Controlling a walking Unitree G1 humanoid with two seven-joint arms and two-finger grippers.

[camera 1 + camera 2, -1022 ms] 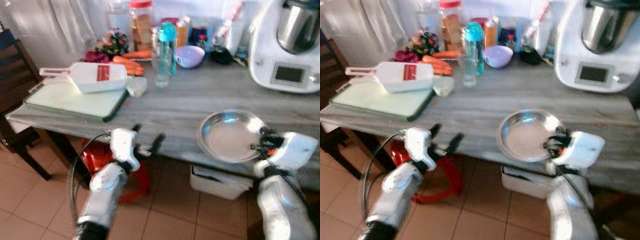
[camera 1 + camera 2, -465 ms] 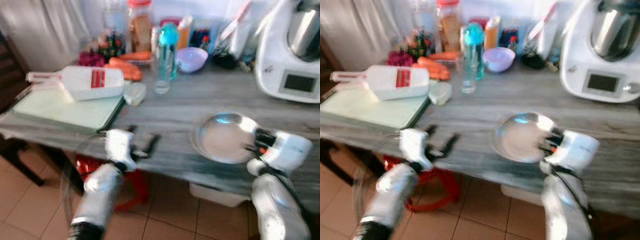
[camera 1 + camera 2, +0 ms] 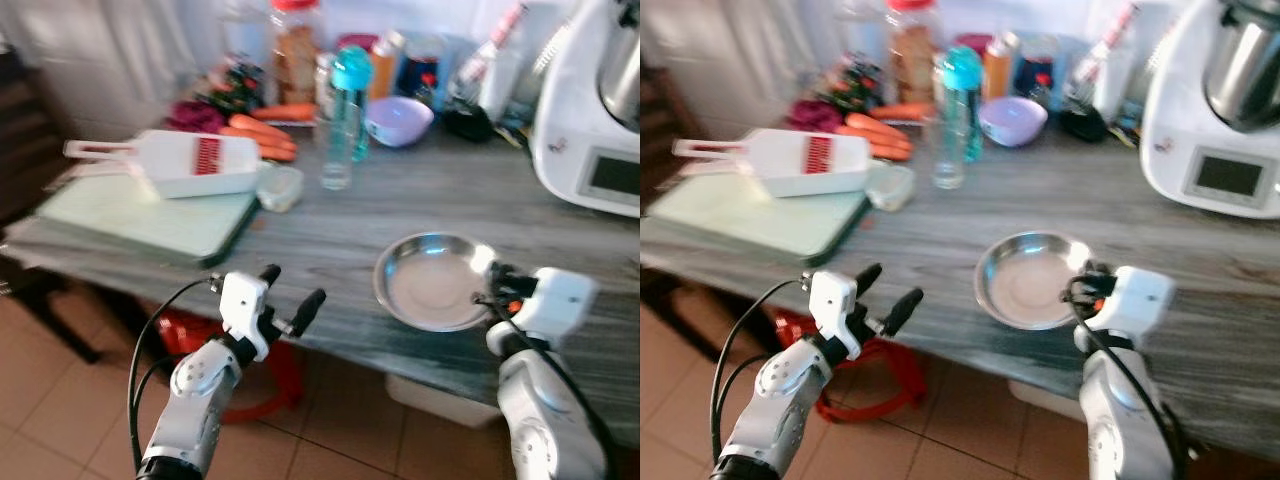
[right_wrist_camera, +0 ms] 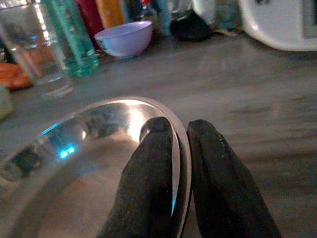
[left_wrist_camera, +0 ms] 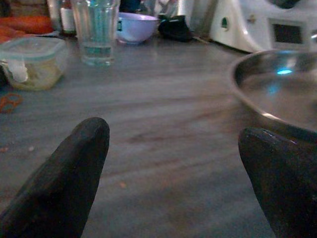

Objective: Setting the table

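A shiny steel plate is held up over the front part of the grey wooden table. My right gripper is shut on the plate's right rim; in the right wrist view one black finger is inside the rim and the other outside it. My left gripper hovers open at the table's front edge, left of the plate, its fingers spread wide with nothing between them. A clear glass stands mid-table, a lilac bowl behind it.
A white slicer rests on a pale cutting board at the left, a small lidded tub beside it. Carrots, jars and a teal bottle line the back. A white kitchen machine stands at the right. A red stool sits underneath.
The whole view has shifted and sharpened, so the camera moved. My right gripper keeps its hold on the plate's rim. My left gripper stays open at the table edge.
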